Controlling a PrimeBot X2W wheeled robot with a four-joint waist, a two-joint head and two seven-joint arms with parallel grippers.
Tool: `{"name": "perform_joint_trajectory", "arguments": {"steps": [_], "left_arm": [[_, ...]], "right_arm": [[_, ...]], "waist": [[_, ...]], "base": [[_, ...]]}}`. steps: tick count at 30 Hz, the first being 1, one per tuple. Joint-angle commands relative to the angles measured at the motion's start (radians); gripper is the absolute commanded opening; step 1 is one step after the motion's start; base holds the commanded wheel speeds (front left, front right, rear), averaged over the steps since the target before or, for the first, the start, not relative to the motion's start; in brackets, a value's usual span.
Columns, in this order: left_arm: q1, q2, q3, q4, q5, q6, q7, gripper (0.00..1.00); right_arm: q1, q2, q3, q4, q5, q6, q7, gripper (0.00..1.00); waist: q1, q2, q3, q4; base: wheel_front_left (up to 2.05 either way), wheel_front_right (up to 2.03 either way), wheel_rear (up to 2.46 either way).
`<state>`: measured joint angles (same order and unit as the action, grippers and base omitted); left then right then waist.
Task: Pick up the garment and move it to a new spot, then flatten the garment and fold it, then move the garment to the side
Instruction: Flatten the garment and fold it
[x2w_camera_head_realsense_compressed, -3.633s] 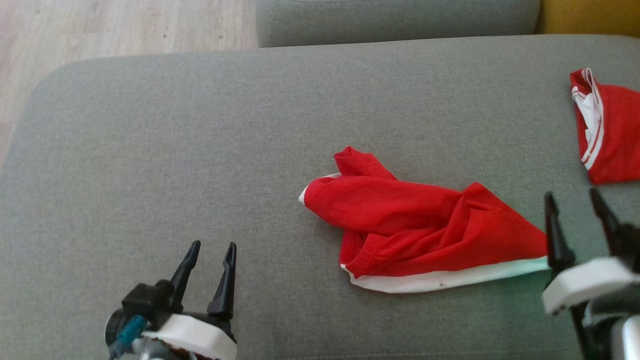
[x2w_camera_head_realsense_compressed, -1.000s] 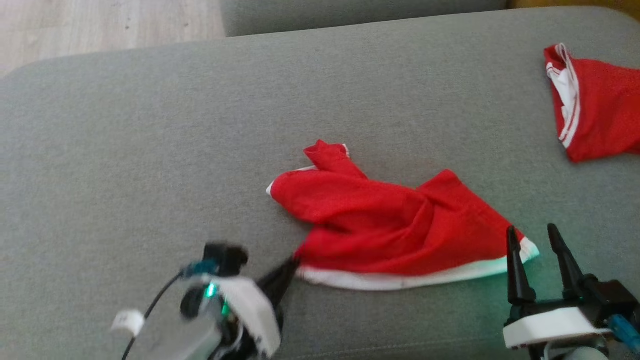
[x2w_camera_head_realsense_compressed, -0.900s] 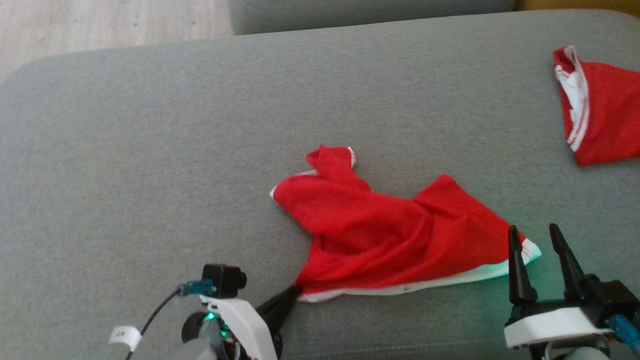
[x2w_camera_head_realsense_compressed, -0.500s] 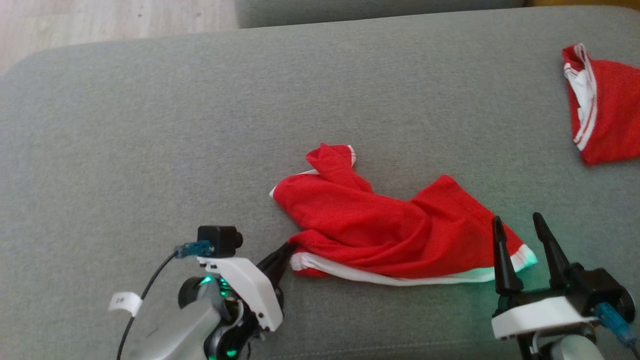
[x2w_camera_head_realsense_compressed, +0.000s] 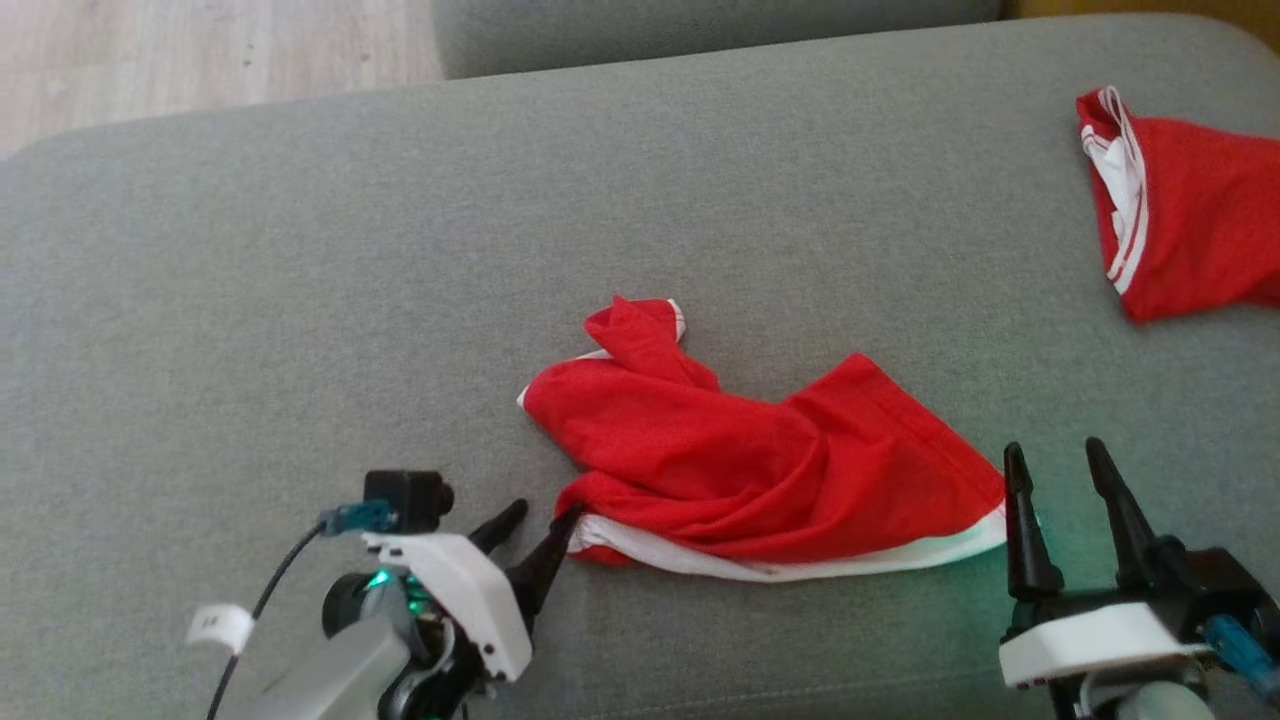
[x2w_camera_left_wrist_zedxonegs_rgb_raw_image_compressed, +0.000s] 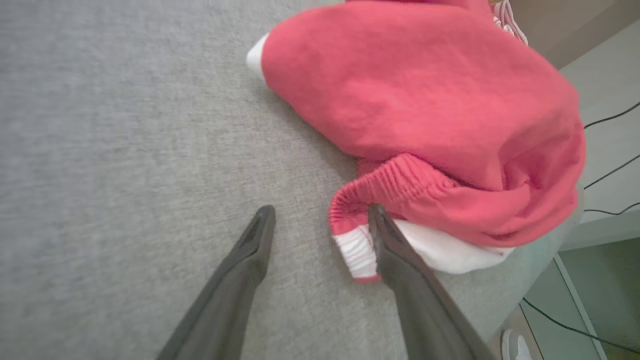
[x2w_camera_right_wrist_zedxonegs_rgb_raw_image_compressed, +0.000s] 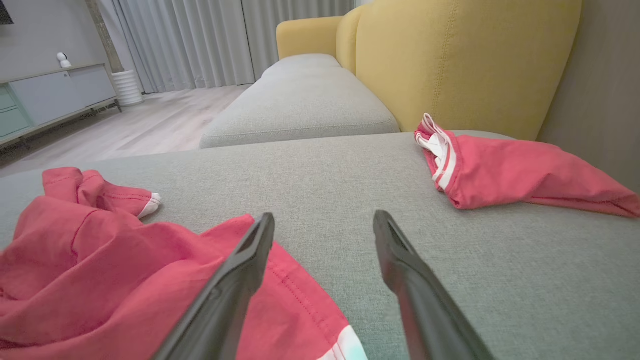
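The garment (x2w_camera_head_realsense_compressed: 760, 470) is a pair of red shorts with a white side stripe, lying crumpled in the middle of the grey cushion (x2w_camera_head_realsense_compressed: 300, 300). My left gripper (x2w_camera_head_realsense_compressed: 540, 520) is open at the garment's near-left corner. In the left wrist view the left gripper (x2w_camera_left_wrist_zedxonegs_rgb_raw_image_compressed: 321, 210) has its right finger against the white and red waistband end of the garment (x2w_camera_left_wrist_zedxonegs_rgb_raw_image_compressed: 425, 100). My right gripper (x2w_camera_head_realsense_compressed: 1055, 455) stands open at the garment's right end. In the right wrist view the right gripper (x2w_camera_right_wrist_zedxonegs_rgb_raw_image_compressed: 324, 217) holds nothing, and its left finger is over the garment's (x2w_camera_right_wrist_zedxonegs_rgb_raw_image_compressed: 100, 260) hem.
A second red garment (x2w_camera_head_realsense_compressed: 1190, 220) with white stripes lies at the cushion's far right, also in the right wrist view (x2w_camera_right_wrist_zedxonegs_rgb_raw_image_compressed: 500, 170). Behind it rises a yellow sofa back (x2w_camera_right_wrist_zedxonegs_rgb_raw_image_compressed: 450, 60). Another grey cushion (x2w_camera_right_wrist_zedxonegs_rgb_raw_image_compressed: 300, 110) lies beyond, and wooden floor (x2w_camera_head_realsense_compressed: 200, 50) at the far left.
My left gripper was shut on the garment's waistband corner and has opened and let it go. The right gripper stays open. The head camera has shifted a little.
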<state>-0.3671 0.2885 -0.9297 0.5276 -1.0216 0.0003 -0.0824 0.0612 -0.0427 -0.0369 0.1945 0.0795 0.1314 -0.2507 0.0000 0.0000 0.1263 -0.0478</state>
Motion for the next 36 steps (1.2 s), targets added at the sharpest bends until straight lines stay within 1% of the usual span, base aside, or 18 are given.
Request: {"name": "perform_joint_trajectory", "arguments": {"steps": [1, 3, 6, 11, 13, 16, 18, 20, 21, 24, 27, 28, 33, 34, 36], "left_arm": [[0.006, 0.048, 0.029, -0.029, 0.01, 0.009, -0.018, 1.0], [0.031, 0.069, 0.023, -0.074, 0.024, 0.015, -0.039, 1.0], [0.063, 0.105, 0.012, -0.14, 0.076, 0.059, -0.088, 1.0], [0.13, 0.125, 0.05, -0.252, 0.116, 0.124, -0.16, 1.0], [0.153, 0.13, 0.069, -0.286, 0.152, 0.146, -0.172, 1.0], [0.189, 0.119, 0.118, -0.33, 0.208, 0.169, -0.178, 1.0], [0.223, 0.102, 0.167, -0.367, 0.257, 0.172, -0.179, 1.0], [0.259, 0.087, 0.223, -0.394, 0.321, 0.176, -0.179, 1.0], [0.273, 0.087, 0.237, -0.397, 0.37, 0.177, -0.179, 1.0], [0.323, 0.055, 0.312, -0.409, 0.46, 0.171, -0.179, 1.0], [0.372, 0.019, 0.398, -0.418, 0.528, 0.145, -0.179, 1.0], [0.372, 0.019, 0.398, -0.418, 0.528, 0.145, -0.179, 1.0], [0.439, -0.042, 0.531, -0.407, 0.608, 0.071, -0.179, 1.0], [0.458, -0.065, 0.578, -0.392, 0.637, 0.042, -0.179, 1.0], [0.47, -0.087, 0.615, -0.376, 0.665, 0.011, -0.179, 1.0]], "right_arm": [[0.0, -0.008, 0.021, -0.029, 0.002, -0.001, -0.011, 1.0], [0.003, -0.008, 0.015, -0.033, 0.021, -0.001, -0.011, 1.0], [0.007, -0.008, 0.01, -0.044, 0.01, -0.001, -0.011, 1.0], [0.015, -0.008, -0.012, -0.066, -0.011, -0.001, -0.011, 1.0], [0.022, -0.008, -0.021, -0.073, -0.017, -0.001, -0.011, 1.0], [0.032, -0.008, -0.037, -0.08, -0.021, -0.001, -0.011, 1.0], [0.037, -0.008, -0.042, -0.083, -0.022, -0.001, -0.011, 1.0], [0.046, -0.008, -0.05, -0.086, -0.021, -0.001, -0.011, 1.0], [0.051, -0.008, -0.055, -0.087, -0.019, -0.001, -0.011, 1.0], [0.066, -0.008, -0.058, -0.084, -0.013, -0.001, -0.011, 1.0], [0.076, -0.008, -0.048, -0.075, -0.01, -0.001, -0.011, 1.0], [0.076, -0.008, -0.048, -0.075, -0.01, -0.001, -0.011, 1.0], [0.084, -0.008, -0.032, -0.051, -0.007, -0.001, -0.011, 1.0], [0.086, -0.008, -0.018, -0.034, -0.01, -0.001, -0.011, 1.0], [0.085, -0.008, -0.005, -0.02, -0.017, -0.001, -0.011, 1.0]], "waist": [[0.0, 0.0, -0.011, 0.01], [0.0, 0.0, -0.026, 0.021], [0.0, 0.0, -0.04, 0.041], [0.0, 0.0, -0.059, 0.082], [0.0, 0.0, -0.071, 0.099], [0.0, 0.0, -0.089, 0.124], [0.0, 0.0, -0.098, 0.136], [0.0, 0.0, -0.108, 0.148], [0.0, 0.0, -0.114, 0.154], [0.0, 0.0, -0.124, 0.165], [0.0, 0.0, -0.127, 0.171], [0.0, 0.0, -0.127, 0.171], [0.0, 0.0, -0.129, 0.173], [0.0, 0.0, -0.131, 0.172], [0.0, 0.0, -0.133, 0.171]], "base": [[0.0, 0.0, 0.0], [0.0, 0.0, 0.0], [0.0, 0.0, 0.0], [0.0, 0.0, 0.0], [0.0, 0.0, 0.0], [0.0, 0.0, 0.0], [0.0, 0.0, 0.0], [0.0, 0.0, 0.0], [0.0, 0.0, 0.0], [0.0, 0.0, 0.0], [0.0, 0.0, 0.0], [0.0, 0.0, 0.0], [0.0, 0.0, 0.0], [0.0, 0.0, 0.0], [0.0, 0.0, 0.0]]}}
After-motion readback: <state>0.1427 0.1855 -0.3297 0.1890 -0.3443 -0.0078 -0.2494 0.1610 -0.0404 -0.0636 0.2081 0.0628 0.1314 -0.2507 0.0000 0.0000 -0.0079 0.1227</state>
